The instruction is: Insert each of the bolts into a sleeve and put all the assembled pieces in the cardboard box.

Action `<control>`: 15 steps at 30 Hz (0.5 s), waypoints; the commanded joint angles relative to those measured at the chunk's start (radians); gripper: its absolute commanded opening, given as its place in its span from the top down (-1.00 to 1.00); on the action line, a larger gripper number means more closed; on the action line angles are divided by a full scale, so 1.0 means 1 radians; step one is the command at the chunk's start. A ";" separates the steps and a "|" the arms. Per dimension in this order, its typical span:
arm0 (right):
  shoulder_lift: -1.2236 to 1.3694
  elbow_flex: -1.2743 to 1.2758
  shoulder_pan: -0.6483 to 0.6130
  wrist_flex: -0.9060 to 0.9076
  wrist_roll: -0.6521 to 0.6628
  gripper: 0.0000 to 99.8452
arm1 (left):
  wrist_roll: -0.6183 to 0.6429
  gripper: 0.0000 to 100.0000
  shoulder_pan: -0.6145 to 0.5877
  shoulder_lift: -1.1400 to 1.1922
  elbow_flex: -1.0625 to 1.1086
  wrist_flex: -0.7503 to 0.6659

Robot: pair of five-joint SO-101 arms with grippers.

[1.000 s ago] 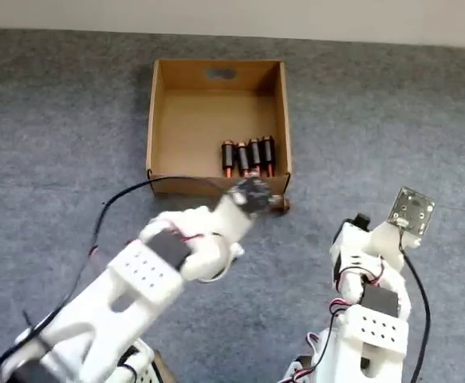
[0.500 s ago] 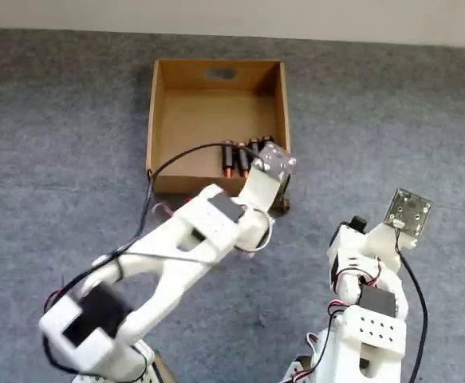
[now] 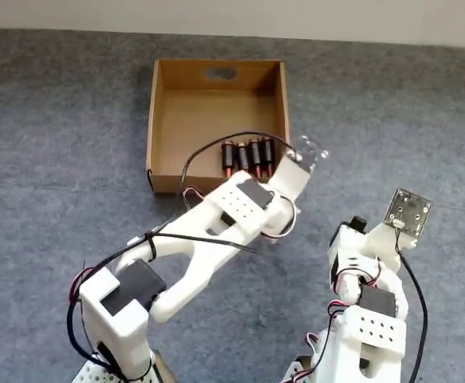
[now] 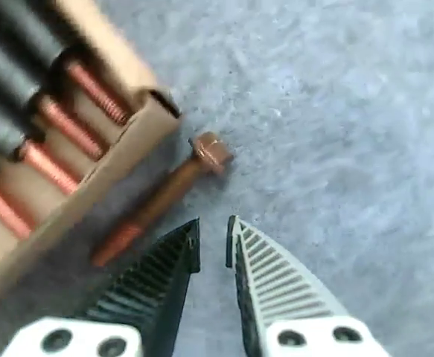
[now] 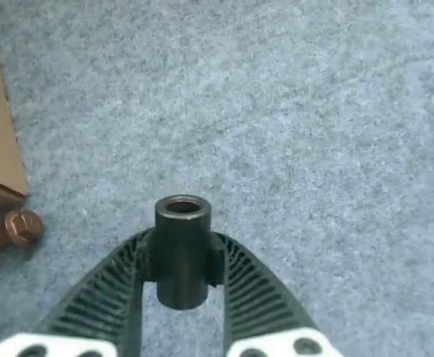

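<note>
Lying just beyond left jaws, bolt (image 4: pixel 163 195).

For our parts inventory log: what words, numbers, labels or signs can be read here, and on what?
None can be read.
The cardboard box: plain walls, no print seen.
The loose bolt and the sleeve in the right end effector: no markings visible.
The small board on the right arm's wrist: any print too small to read.
</note>
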 commanded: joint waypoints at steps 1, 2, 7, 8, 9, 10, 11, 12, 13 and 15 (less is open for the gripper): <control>-0.015 -0.008 -0.007 -0.019 -0.012 0.99 | -0.209 0.82 0.010 -0.008 -0.022 -0.011; -0.015 -0.008 -0.007 -0.019 -0.012 0.99 | -0.245 0.82 0.004 -0.008 -0.016 -0.011; -0.015 -0.008 -0.007 -0.019 -0.012 0.99 | -0.282 0.65 -0.041 -0.008 -0.008 -0.009; -0.015 -0.008 -0.007 -0.019 -0.012 0.99 | -0.284 0.66 -0.051 -0.008 -0.012 -0.009; -0.015 -0.008 -0.007 -0.019 -0.012 0.99 | -0.284 0.67 -0.061 -0.008 -0.013 -0.011; -0.015 -0.008 -0.007 -0.019 -0.012 0.99 | -0.285 0.68 -0.068 -0.008 -0.015 -0.011; -0.015 -0.008 -0.007 -0.019 -0.012 0.99 | -0.285 0.69 -0.076 -0.008 -0.015 -0.011; -0.015 -0.008 -0.007 -0.019 -0.012 0.99 | -0.285 0.69 -0.082 -0.008 -0.010 -0.011; -0.015 -0.008 -0.007 -0.019 -0.012 0.99 | -0.285 0.69 -0.087 -0.008 -0.008 -0.011; -0.015 -0.008 -0.007 -0.019 -0.012 0.99 | -0.285 0.69 -0.097 -0.004 -0.002 -0.011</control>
